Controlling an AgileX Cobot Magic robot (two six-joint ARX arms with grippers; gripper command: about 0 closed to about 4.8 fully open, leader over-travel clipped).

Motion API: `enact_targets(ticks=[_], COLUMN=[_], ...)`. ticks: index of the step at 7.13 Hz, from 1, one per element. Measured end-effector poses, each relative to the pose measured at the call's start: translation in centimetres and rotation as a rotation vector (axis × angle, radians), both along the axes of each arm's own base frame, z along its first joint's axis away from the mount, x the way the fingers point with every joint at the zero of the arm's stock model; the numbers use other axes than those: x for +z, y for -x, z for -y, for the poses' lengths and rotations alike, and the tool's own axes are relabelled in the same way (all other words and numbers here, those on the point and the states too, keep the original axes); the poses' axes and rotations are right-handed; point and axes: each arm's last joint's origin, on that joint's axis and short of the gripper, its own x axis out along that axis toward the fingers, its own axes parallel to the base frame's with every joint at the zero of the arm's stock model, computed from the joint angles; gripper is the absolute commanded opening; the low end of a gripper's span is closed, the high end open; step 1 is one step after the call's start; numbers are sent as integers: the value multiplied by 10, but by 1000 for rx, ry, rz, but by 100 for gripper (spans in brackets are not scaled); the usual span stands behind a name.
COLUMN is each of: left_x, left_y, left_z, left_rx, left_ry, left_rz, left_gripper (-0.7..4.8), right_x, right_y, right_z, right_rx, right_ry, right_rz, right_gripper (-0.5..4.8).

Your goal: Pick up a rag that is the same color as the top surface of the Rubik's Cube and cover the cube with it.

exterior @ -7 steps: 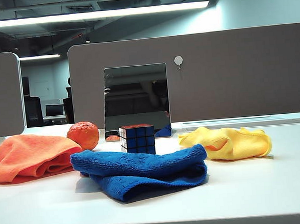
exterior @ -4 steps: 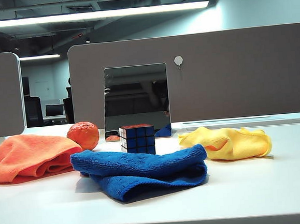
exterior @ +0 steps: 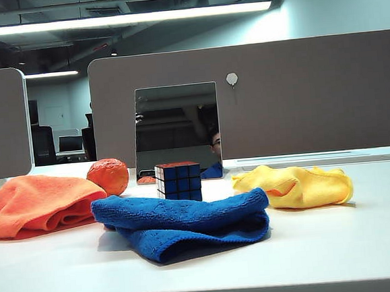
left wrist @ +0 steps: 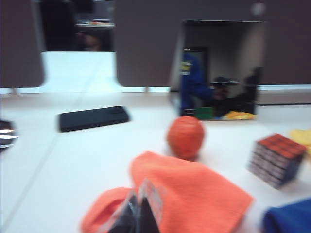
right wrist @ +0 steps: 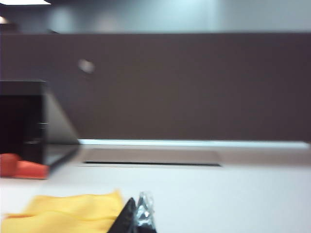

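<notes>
A: Where's the rag [exterior: 41, 203]?
B: Far left on the white worktop [exterior: 338, 243], bunched in a low orange mound. Same cloth in the left wrist view [left wrist: 187, 194], just beyond the gripper tips.

A: And the Rubik's Cube [exterior: 179, 181]?
B: Near the middle, behind the blue cloth [exterior: 187, 221], standing square on the worktop. Orange-red top, blue sides with black grid lines. Also seen from the left wrist [left wrist: 277, 159], to the right of the rag and apart from it. Uncovered.

A: Anything else around?
B: Orange textured ball [exterior: 107, 176] just beyond the rag's far right edge, left of the cube. Yellow cloth [exterior: 296, 185] to the right, well apart from the cube. Upright mirror [exterior: 177, 130] behind the cube, against the grey partition [exterior: 313, 96]. Flat black slab [left wrist: 93, 118] lying farther left, only in the left wrist view.

A: Left gripper [left wrist: 139, 213]?
B: Hovering on the near side of the rag, fingertips pressed together, empty. Blurred, so contact with the cloth hard to judge. Not visible from the exterior camera.

A: Right gripper [right wrist: 137, 216]?
B: Raised over the right side of the worktop, just beside the near edge of the yellow cloth [right wrist: 68, 213]. Tips together as far as the blur allows, nothing between them. Also out of the exterior view.
</notes>
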Motion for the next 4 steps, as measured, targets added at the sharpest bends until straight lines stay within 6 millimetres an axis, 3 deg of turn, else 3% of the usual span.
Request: enact_targets(ticks=[1, 2, 4], left_x=[-4, -4, -4], left_y=[2, 3, 3], left_z=[7, 9, 9], left_rx=[-242, -323, -327], left_ry=[8, 5, 5], left_rz=[-48, -50, -49], left_gripper=[-6, -6, -6], right_x=[46, 62, 80], right_y=[21, 35, 41], right_z=[-11, -13, -14], right_rx=[332, 391, 412], right_ry=[68, 102, 133], right_rz=[-89, -200, -304], right_gripper=[-5, -5, -5])
